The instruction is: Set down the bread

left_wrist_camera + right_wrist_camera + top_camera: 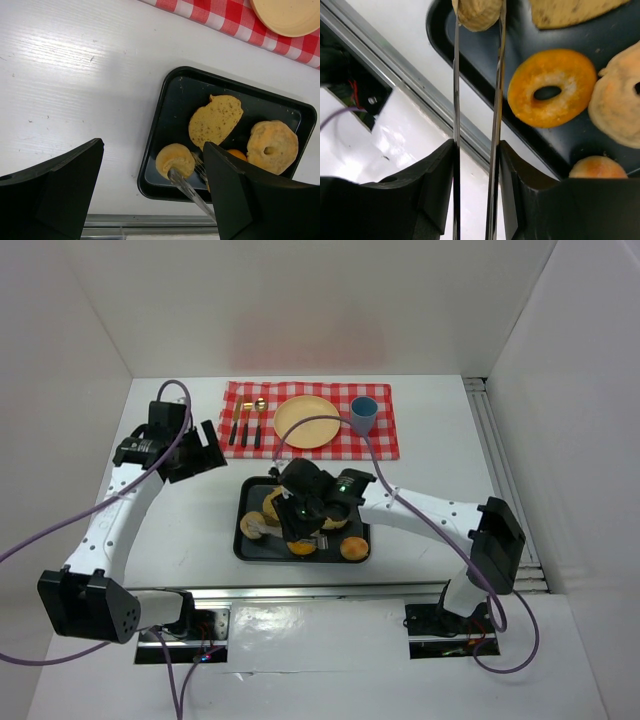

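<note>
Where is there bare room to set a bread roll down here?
The yellow plate is bare, between the cutlery and the blue cup. White table left of the black tray is free too. The tray itself is crowded.

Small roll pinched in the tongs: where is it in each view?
Top external: roll at the near-left corner of the tray.
Left wrist: roll at lower centre, tongs on it.
Right wrist: roll at the top edge, between the tongs' blades.
Shared landmark: the black tray's near-left corner.
</note>
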Motion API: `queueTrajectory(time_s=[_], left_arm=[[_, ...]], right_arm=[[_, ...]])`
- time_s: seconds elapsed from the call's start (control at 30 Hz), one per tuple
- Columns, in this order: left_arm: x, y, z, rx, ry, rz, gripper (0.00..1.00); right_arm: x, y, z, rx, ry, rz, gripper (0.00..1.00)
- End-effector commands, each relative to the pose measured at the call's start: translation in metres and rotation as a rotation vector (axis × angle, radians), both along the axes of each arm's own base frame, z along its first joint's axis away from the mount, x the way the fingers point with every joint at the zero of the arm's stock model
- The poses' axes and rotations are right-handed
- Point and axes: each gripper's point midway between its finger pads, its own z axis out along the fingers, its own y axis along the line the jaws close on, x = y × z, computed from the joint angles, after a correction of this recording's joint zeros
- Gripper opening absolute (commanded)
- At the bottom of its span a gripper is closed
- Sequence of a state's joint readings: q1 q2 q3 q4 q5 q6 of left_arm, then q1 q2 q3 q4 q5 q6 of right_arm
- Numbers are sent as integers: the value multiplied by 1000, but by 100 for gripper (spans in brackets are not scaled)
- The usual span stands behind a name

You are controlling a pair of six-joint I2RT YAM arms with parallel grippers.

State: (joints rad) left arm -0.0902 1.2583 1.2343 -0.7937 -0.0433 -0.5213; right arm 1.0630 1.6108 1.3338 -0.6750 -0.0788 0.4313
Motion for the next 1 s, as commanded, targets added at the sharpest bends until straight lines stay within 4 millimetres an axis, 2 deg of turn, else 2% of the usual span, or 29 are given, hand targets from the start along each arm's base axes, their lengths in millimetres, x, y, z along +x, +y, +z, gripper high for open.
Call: queueTrajectory(time_s=[0.0,0.1,0.13,0.17,0.23,0.27,0.37,0.4,0.47,0.5,0.53,0.6,0.67,0.73,0.8,0.83,0.9,0.97], left_arm=[[2,8,19,-3,-61,-2,94],[4,14,22,-10,-70,16,94],[3,16,25,-3,-80,22,94],[3,17,25,-2,-80,35,94],[4,22,25,7,-80,53,94],[2,20,21,1,-71,47,94],[0,16,18,-16,-61,32,92],[-3,11,17,-18,-59,2,92],[-7,1,12,-35,-38,-31,92],[-11,-10,8,-54,-26,-72,91],[-13,-17,2,-72,-2,-83,91],[-18,-28,-4,-104,21,-103,91],[-23,-37,-13,-129,47,-108,91],[-29,-43,-20,-143,72,-116,91],[-31,-52,-23,-147,77,-141,92],[-33,-58,-25,-152,79,-154,92],[-34,-65,-35,-170,111,-155,92],[-35,-72,-44,-184,132,-165,93]], right_arm=[[28,-4,48,40,-120,-48,45],[63,-22,64,39,-185,-126,45],[73,-29,63,28,-198,-151,45],[94,-39,70,40,-219,-197,45],[125,-43,71,39,-259,-255,45],[146,-53,73,37,-275,-310,45],[195,-53,77,56,-325,-396,45],[211,-58,79,66,-337,-426,45],[241,-52,79,93,-375,-462,45],[256,-54,64,74,-364,-483,45],[268,-53,68,84,-374,-495,45],[286,-52,60,87,-371,-509,45],[302,-52,44,58,-360,-527,45],[311,-56,34,49,-355,-552,45],[318,-59,30,60,-357,-573,47],[318,-59,21,51,-349,-572,49],[321,-63,21,55,-344,-575,55],[320,-61,21,61,-339,-568,57]])
